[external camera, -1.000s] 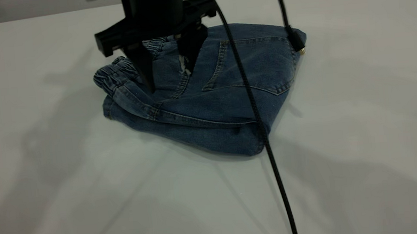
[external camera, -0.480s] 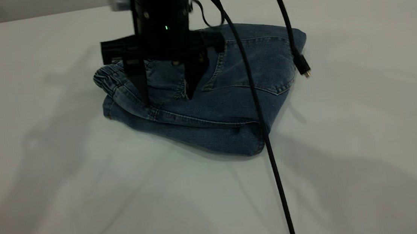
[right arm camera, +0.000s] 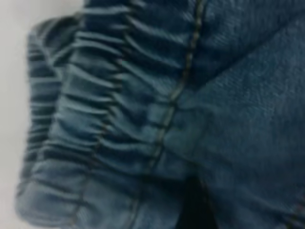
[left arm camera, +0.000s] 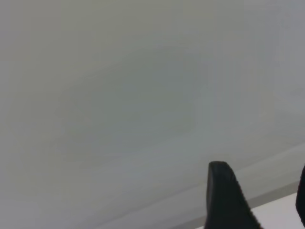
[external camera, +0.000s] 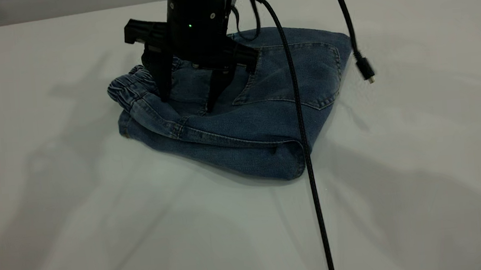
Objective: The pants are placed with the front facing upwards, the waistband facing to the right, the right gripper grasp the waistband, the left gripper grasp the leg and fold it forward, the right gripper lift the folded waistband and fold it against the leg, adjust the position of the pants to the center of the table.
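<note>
Our right gripper (external camera: 186, 105), fingers spread and empty, has drifted right above the folded pants (external camera: 238, 109) beside their waistband (external camera: 129, 86); we judge folding done, centring on the table (external camera: 401, 182) pending.

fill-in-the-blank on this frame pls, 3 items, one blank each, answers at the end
1. The pants lie ____ on the table.
2. The right gripper hangs over the pants with its fingers ____.
3. The gathered waistband sits at the exterior view's ____ end of the pants.

Missing words: folded; open; left
</note>
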Tool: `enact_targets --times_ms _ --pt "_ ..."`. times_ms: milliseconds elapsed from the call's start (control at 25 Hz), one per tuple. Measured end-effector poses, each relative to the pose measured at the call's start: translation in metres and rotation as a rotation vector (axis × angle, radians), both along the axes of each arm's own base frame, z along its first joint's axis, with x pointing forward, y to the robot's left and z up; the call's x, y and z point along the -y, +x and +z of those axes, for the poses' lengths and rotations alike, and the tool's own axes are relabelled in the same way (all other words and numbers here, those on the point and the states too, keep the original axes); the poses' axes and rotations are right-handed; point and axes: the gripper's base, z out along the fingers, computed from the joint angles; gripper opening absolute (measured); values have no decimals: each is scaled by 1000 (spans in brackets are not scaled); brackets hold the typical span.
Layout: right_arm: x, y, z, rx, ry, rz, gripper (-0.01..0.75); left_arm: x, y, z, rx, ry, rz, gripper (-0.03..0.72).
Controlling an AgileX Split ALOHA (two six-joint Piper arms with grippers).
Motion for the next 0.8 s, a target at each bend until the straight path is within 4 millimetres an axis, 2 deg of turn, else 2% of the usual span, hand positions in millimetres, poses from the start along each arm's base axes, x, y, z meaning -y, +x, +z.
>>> enact_targets --times_ms 240,400,560,800 --pt "-3 -11 -20 -71 -53 87 437 0 0 0 0 -1 0 347" --pt "-4 -22 -24 -104 -122 218 437 0 0 0 -1 -4 1 347" --pt "4 -27 -25 -139 -209 344 436 0 0 0 -1 -5 0 347" --pt "16 -24 -26 -107 -337 492 436 0 0 0 1 -5 -3 347"
